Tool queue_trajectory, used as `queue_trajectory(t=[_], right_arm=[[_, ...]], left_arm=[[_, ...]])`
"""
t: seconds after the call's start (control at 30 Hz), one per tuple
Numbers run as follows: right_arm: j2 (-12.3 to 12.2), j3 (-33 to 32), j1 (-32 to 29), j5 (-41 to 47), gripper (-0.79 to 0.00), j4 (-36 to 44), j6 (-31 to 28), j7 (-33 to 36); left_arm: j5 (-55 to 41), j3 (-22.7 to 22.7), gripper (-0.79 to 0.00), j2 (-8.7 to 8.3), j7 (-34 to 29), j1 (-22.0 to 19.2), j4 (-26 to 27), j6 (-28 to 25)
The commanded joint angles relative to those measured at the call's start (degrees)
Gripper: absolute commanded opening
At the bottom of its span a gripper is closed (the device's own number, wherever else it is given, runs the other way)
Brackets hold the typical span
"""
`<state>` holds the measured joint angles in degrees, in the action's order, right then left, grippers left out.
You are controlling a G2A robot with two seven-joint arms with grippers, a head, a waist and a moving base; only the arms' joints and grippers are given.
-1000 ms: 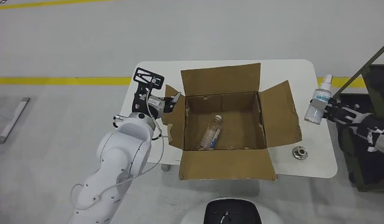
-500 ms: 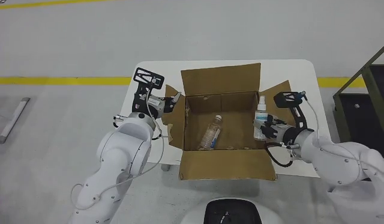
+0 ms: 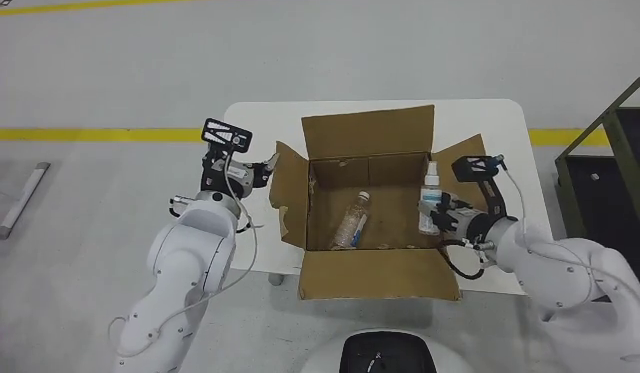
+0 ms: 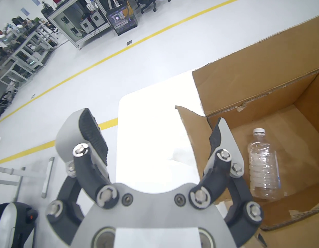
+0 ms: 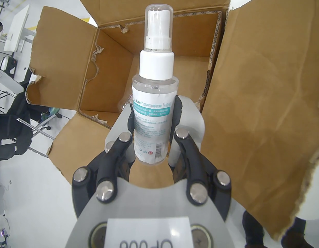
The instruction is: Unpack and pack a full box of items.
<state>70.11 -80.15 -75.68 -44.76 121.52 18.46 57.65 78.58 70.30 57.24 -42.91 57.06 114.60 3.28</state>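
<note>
An open cardboard box [image 3: 372,133] stands in the middle of the white table [image 3: 250,123]. A clear water bottle [image 3: 351,220] [image 4: 263,165] lies on the box floor. My right gripper [image 3: 437,216] [image 5: 153,113] is shut on a clear spray bottle [image 3: 429,195] [image 5: 154,104] with a white pump top, held over the box's right inner wall. Beside the box's left flap [image 3: 285,178], over bare table, my left gripper [image 3: 245,168] [image 4: 154,127] stands open with nothing between its fingers.
The box's four flaps are folded outward; the right flap [image 3: 470,188] lies under my right arm. A dark metal rack [image 3: 600,143] stands off the table's right end. A yellow floor line [image 3: 100,133] runs past the table's left.
My right gripper came in from beyond the table's right end with the spray bottle to the box's right side. My left gripper drew back leftward, away from the left flap.
</note>
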Motion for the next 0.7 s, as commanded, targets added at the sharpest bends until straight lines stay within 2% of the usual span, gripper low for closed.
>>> queue_trajectory(t=[0.0,0.13,0.23,0.37,0.53,0.67], right_arm=[[0.4,3.3,3.0,-0.2,-0.785,-2.8,2.3,-1.9],[1.9,10.9,10.8,-0.5,-0.785,-9.8,8.3,-5.0],[3.3,17.3,17.2,-2.3,-0.785,-17.5,14.9,-5.4],[5.7,23.5,23.7,0.9,-0.785,-27.7,24.2,-6.9],[8.2,29.0,28.4,4.0,-0.785,-36.5,29.0,-9.4],[8.4,29.2,28.6,4.1,-0.785,-36.9,29.1,-9.6]], left_arm=[[1.0,0.9,0.0,-0.12,0.4,0.7,0.3,-0.6],[1.0,0.9,0.0,-0.12,0.4,0.7,0.3,-0.6],[1.0,0.9,0.0,-0.12,0.4,0.7,0.3,-0.6],[1.0,0.9,0.0,-0.12,0.4,0.7,0.3,-0.6],[1.0,0.9,0.0,-0.12,0.4,0.7,0.3,-0.6],[1.0,0.9,0.0,-0.12,0.4,0.7,0.3,-0.6]])
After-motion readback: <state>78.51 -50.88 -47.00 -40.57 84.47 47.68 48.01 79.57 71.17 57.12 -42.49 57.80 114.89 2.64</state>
